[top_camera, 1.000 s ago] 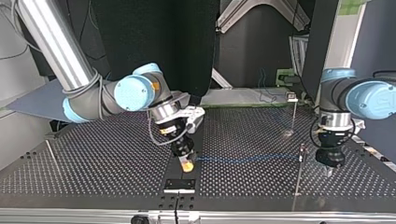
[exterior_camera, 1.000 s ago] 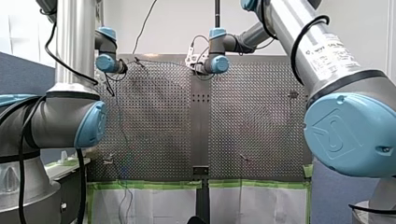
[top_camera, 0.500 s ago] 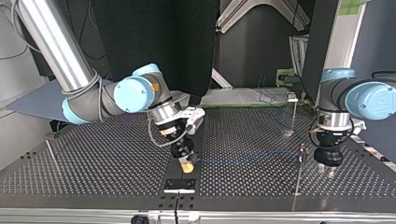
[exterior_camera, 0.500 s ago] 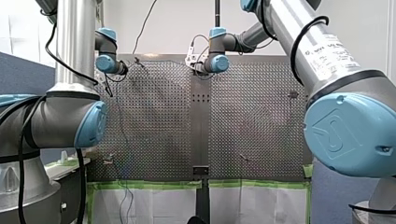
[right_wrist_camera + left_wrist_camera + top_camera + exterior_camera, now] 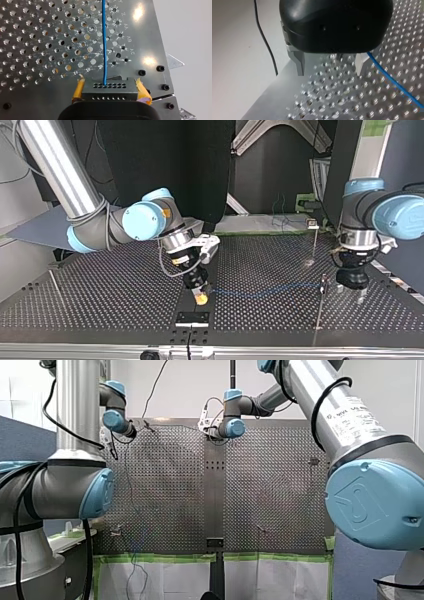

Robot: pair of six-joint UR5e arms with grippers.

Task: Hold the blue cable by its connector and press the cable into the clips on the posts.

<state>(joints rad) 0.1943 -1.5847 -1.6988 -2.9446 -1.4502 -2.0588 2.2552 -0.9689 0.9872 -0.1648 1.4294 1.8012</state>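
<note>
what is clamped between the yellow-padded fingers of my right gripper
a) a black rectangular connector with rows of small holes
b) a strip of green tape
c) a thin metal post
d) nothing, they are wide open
A: in the right wrist view the right gripper is shut on the black rectangular connector, and the thin blue cable runs out of its top face.

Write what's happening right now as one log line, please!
right gripper: shut on connector | blue cable: sagging, reaching post | left gripper: open, empty, beside post | clipped: cannot tell
</note>
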